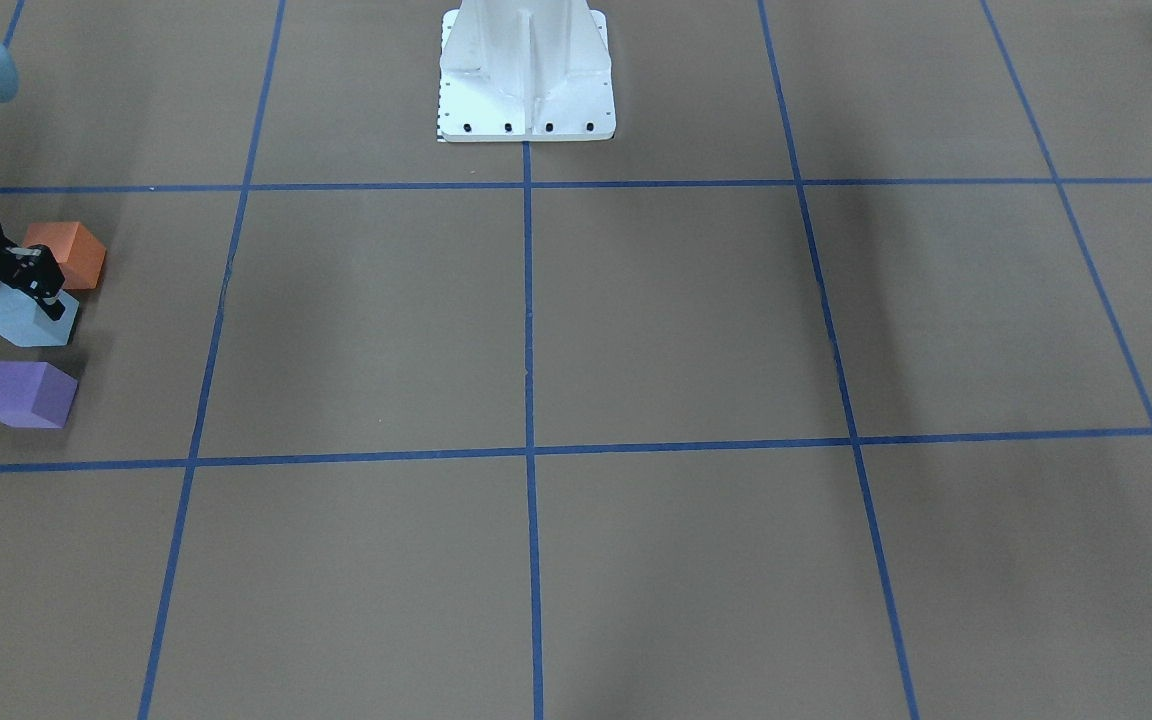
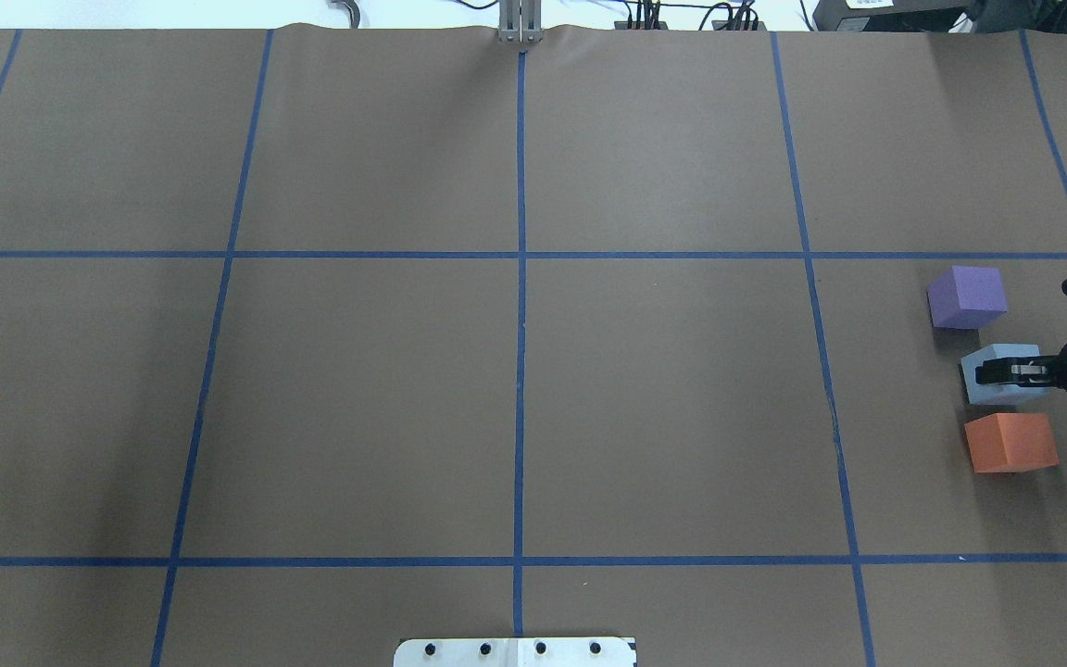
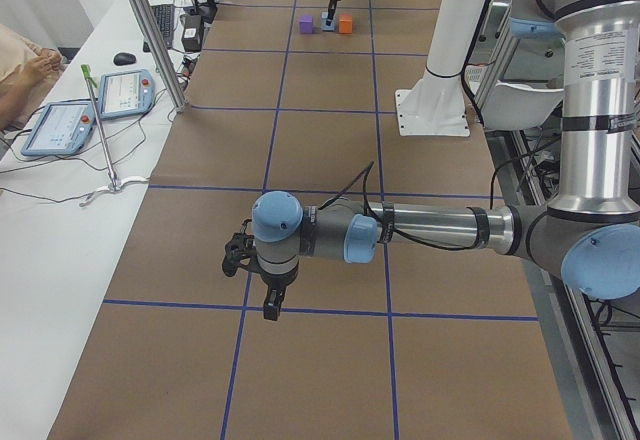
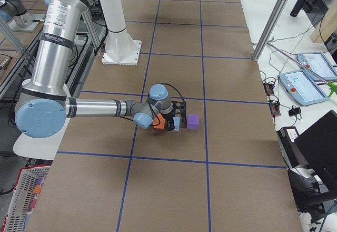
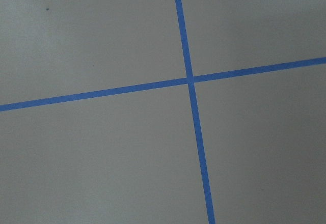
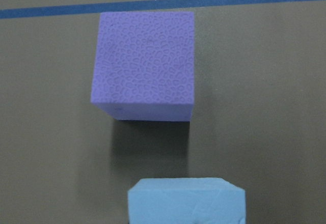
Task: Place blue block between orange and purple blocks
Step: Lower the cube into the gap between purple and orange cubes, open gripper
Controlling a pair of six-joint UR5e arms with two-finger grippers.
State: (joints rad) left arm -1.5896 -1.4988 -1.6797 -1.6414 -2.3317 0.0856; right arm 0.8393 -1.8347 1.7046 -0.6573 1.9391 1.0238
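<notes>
Overhead exterior: right arm enters from the view's right edge, wrist over the table (image 2: 663,398) near its right end. The right gripper (image 2: 987,373) points down at the blue block (image 2: 1001,395), with its black fingers (image 2: 1020,371) lying across the middle of the block's top as seen from here.

The blue block sits in a row between the purple block (image 2: 966,296) on its far side and the orange block (image 2: 1010,443) on the side nearer the robot. It is just beside each one, with a narrow strip of bare table showing on both sides. All three are in one square of the blue tape grid (image 2: 520,278).

Right wrist view: top of the blue block at the bottom edge, purple block straight ahead, fingers out of frame. Cannot tell whether the fingers are pinching the block or standing just off its sides.

Exterior right: right forearm runs level and low over the table, wrist bent down at the blocks.

Exterior left: left arm is stretched level over the table, well apart from the blocks, with the left gripper (image 3: 269,308) pointing down above the paper. Cannot tell its finger state. The left wrist view shows only a tape crossing.
</notes>
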